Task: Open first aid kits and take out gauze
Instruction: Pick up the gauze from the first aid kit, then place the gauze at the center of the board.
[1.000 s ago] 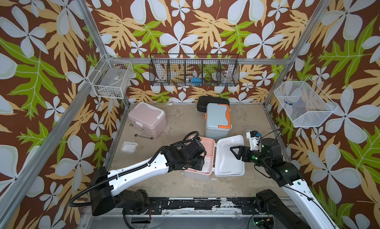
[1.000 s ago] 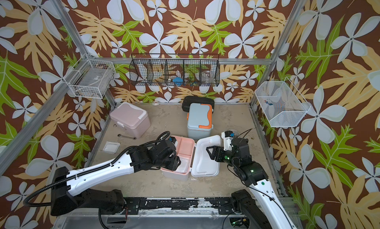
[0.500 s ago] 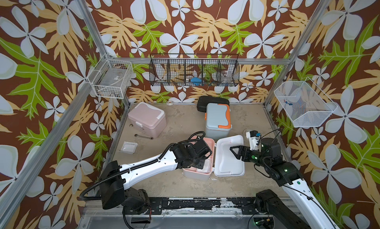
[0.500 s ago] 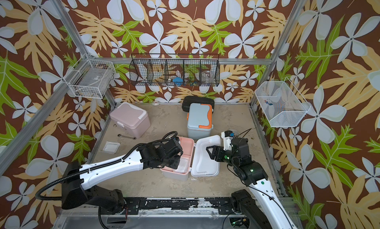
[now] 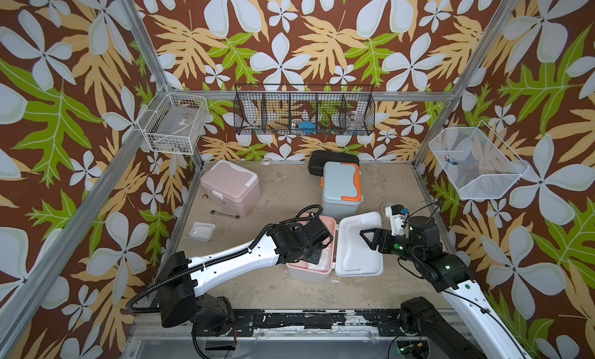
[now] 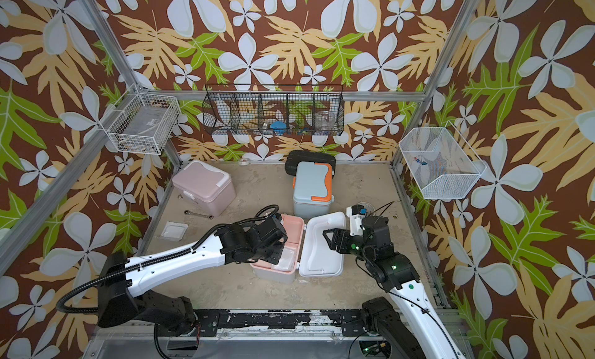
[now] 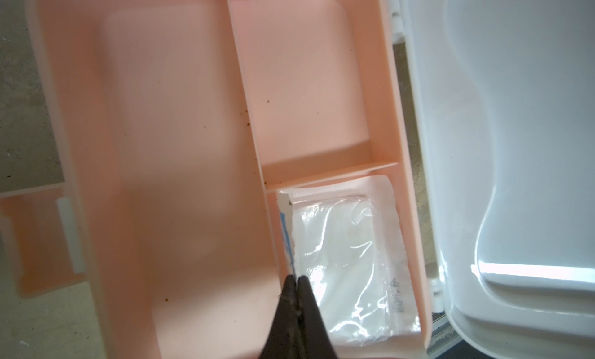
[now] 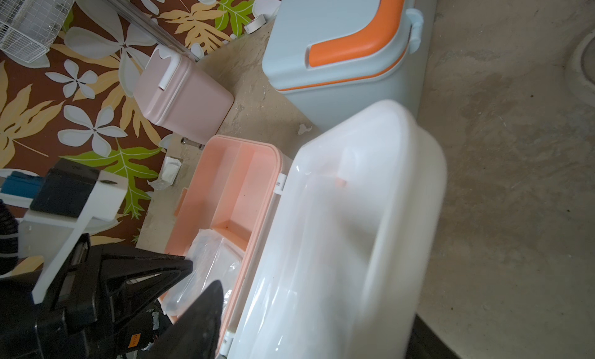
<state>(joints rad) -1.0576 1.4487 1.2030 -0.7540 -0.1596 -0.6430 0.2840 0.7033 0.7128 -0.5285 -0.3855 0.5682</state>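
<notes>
Both top views: the white-and-peach first aid kit [image 5: 306, 276] [image 6: 273, 275] is seen lying open, its lid [image 5: 360, 257] flopped flat beside it. The right gripper [image 5: 365, 239] is held over that lid, fingers spread, nothing caught. A loose gauze packet [image 5: 202, 230] is spotted well apart from the kit, opposite the lid.

Left wrist: the left gripper [image 7: 294, 280] is clenched on the edge of a gauze packet [image 7: 347, 260] tucked in the kit's small corner compartment.

Right wrist: that packet [image 8: 212, 260] is glimpsed inside the kit, beyond one of the spread fingers [image 8: 145, 270].

Blue kit [image 5: 341, 188] blocks approach behind white kit [image 5: 306, 276].
</notes>
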